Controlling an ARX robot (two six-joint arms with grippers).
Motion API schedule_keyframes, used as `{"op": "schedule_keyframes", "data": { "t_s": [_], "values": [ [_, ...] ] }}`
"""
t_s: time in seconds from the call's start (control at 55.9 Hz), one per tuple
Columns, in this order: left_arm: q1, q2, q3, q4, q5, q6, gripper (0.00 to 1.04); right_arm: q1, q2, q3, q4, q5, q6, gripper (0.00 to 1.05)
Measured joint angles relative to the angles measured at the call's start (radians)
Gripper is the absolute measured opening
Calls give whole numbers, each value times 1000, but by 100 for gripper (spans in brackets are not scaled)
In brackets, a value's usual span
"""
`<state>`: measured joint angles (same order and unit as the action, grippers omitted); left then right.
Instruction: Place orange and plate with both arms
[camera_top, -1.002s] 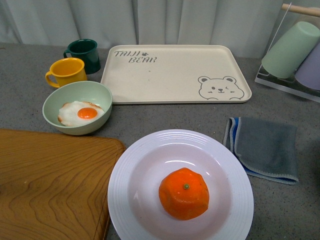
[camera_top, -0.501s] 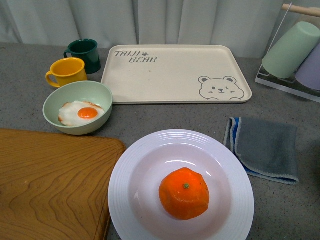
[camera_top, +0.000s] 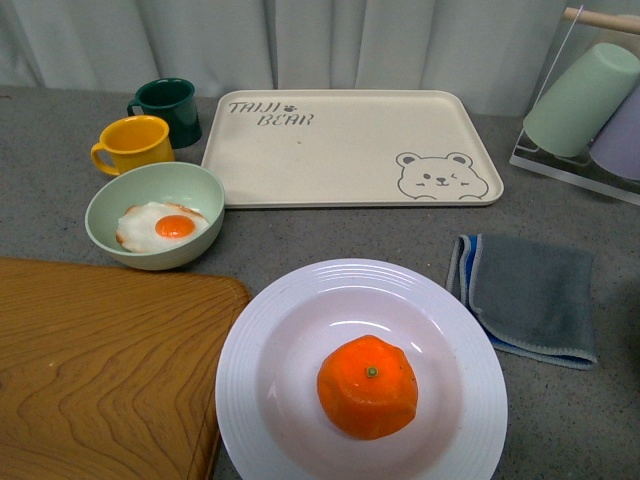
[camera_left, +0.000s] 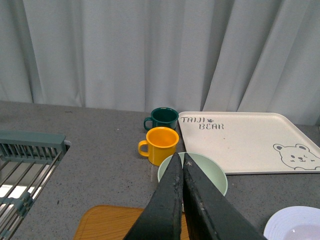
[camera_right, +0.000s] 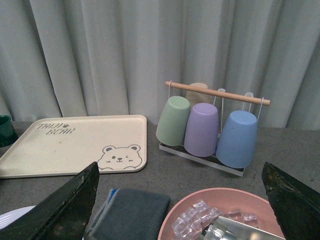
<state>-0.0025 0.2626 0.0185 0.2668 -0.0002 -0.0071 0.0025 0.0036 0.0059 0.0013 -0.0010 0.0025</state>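
**Item count and gripper state**

One orange (camera_top: 367, 386) sits stem-up in the well of one plate (camera_top: 240, 360). The plate is on the table (camera_top: 300, 235), just beside one wooden board (camera_top: 100, 370). Two mugs: one green mug (camera_top: 168, 105), one yellow mug (camera_top: 135, 143). One green bowl (camera_top: 200, 195), one bear tray (camera_top: 340, 150), one grey cloth (camera_top: 530, 295).

My left gripper (camera_left: 182, 159) is pressed closed with nothing in it, raised and aimed toward the bowl. My right gripper (camera_right: 179, 165) is spread wide with nothing in it, raised above the table.

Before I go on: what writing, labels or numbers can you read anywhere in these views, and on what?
"TAIJI BEAR": printed in two lines at the far left corner of the cream tray, with a small paw mark after the first word.
The plate and the orange carry no writing, and nothing else in view shows any text.
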Motion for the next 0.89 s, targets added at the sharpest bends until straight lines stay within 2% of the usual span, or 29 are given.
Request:
{"op": "schedule_keyframes", "data": {
  "t_s": [0.34,0.447,0.644,0.734,0.823,0.895],
  "values": [
    [0,-87,0,-88,0,0,4,0,0,0,0,0,0,95],
    [0,-222,0,-252,0,0,4,0,0,0,0,0,0,95],
    [0,-257,0,-265,0,0,4,-3,6,2,-10,-12,-7,95],
    [0,-258,0,-265,0,0,20,19,149,83,-150,-108,-31,95],
    [0,-259,0,-265,0,0,34,124,337,139,-118,-135,17,95],
    [0,-259,0,-265,0,0,52,212,560,177,-50,-237,148,95]
  ]
}}
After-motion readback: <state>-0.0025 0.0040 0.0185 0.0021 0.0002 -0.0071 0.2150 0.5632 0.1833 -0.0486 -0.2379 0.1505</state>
